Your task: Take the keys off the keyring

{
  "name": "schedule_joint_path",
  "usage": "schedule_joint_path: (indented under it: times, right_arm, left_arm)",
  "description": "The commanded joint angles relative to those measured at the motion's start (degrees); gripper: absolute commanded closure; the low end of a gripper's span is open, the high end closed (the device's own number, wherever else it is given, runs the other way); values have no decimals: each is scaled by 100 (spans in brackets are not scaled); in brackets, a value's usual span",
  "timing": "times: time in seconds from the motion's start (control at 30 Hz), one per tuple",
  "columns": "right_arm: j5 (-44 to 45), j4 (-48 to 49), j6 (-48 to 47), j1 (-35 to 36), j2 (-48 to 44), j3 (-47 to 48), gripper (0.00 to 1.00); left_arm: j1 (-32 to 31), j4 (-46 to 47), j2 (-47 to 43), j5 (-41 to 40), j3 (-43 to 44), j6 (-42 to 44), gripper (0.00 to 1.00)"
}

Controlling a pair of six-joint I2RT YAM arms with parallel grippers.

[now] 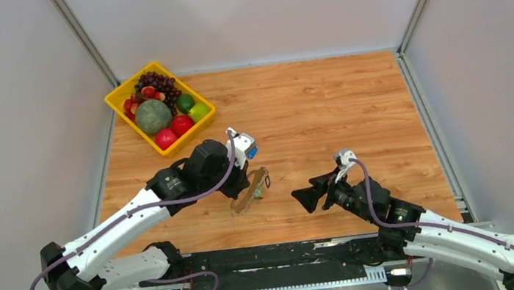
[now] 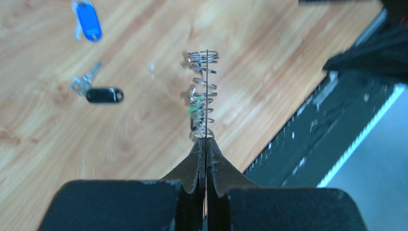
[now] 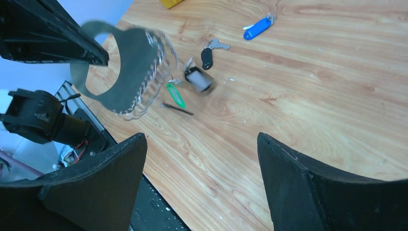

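Left gripper [image 2: 206, 143]: jaws together, clamped edge-on on the thin grey-brassy metal keyring [image 2: 207, 86], held above the wooden table [image 1: 323, 107].
Right gripper [image 3: 201, 139]: jaws wide apart, empty, near the ring.
Keys: blue-tagged silver key [image 2: 87, 21] and black-tagged key [image 2: 98, 92] lay loose on the table; green tag [image 3: 176, 95] sat at the ring.
Risk: the thin pinch could slip or twist under a pull, dropping the ring.

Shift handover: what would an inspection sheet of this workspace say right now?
Surface: wooden table, small pale specks near the keys.
Job's things: keyring held in the left gripper, a green tag at it; blue-tagged key and black-tagged key lie loose on the table.
Clutter: yellow basket of fruit, far left corner.
Grippers: left gripper shut on the keyring; right gripper open, empty.
Cables: purple cable along each arm.
Surroundings: grey walls.
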Motion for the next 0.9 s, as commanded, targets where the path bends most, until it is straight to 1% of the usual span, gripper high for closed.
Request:
schedule_joint_path:
  times: [0.0, 0.07, 0.17, 0.27, 0.33, 0.4, 0.47, 0.67, 0.87]
  right_arm:
    - [-480, 754, -1185, 0, -117, 10, 15]
    - [-756, 839, -1532, 2, -142, 85, 18]
    - [-1296, 964, -1921, 5, -94, 233, 23]
    - [-1879, 1379, -2073, 3, 123, 250, 31]
    - [-2155, 1584, -2151, -2, 364, 313, 34]
    - [-2420, 1697, -2267, -3, 668, 418, 34]
    - [-2717, 1799, -2445, -2, 1003, 533, 31]
    - [-3230, 2079, -2751, 17, 1825, 749, 33]
    - [-3616, 2295, -3061, 77, 2171, 873, 36]
  left_arm:
    - [3, -1275, 93, 891, 439, 839, 100]
    - [-1, -1522, 191, 1131, 667, 1066, 100]
    - [-6, -1927, 303, 1189, 1029, 1369, 100]
    - [-11, -2018, 345, 1398, 1171, 1465, 100]
    - [-44, -2027, 372, 1462, 1233, 1467, 100]
    - [-115, -2044, 385, 1513, 1291, 1474, 100]
    - [-208, -2070, 386, 1485, 1366, 1465, 100]
    - [-313, -2094, 230, 1556, 1566, 1413, 100]
    - [-344, -2206, 57, 1801, 1753, 1426, 100]
